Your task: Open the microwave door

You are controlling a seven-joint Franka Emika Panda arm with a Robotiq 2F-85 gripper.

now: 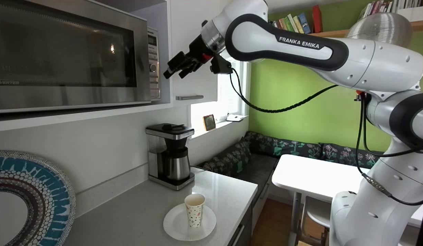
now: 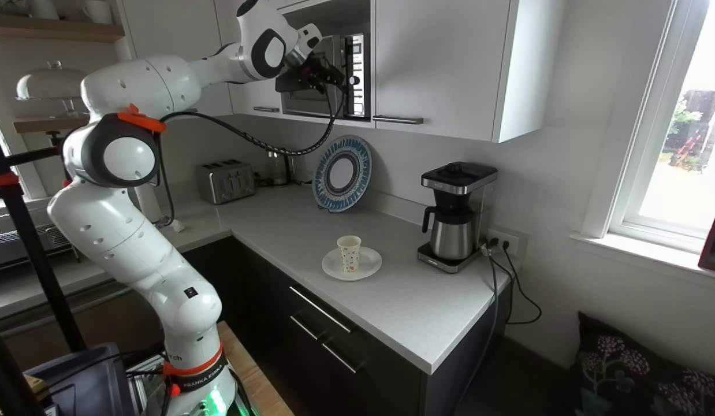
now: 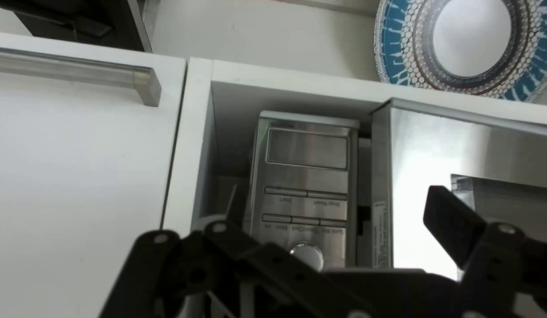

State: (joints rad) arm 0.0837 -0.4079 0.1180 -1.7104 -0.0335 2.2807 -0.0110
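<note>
I classify the site as a kitchen. Indicators in an exterior view: microwave [image 1: 78,54], upper left; coffee maker [image 1: 174,153], below centre-left. In an exterior view: toaster [image 2: 225,182], left of centre, on a pale worktop [image 2: 395,234].

Green wall [image 1: 290,80], dark cushioned bench [image 1: 257,167], white table [image 1: 310,174], bright window [image 2: 678,179]

In an exterior view, the left edge cuts off the wide microwave door [image 1: 68,53] of dark glass and silver steel. In the wrist view, the blurry black gripper [image 3: 337,205] hides the bottom of the narrow silver button panel [image 3: 306,179].
</note>
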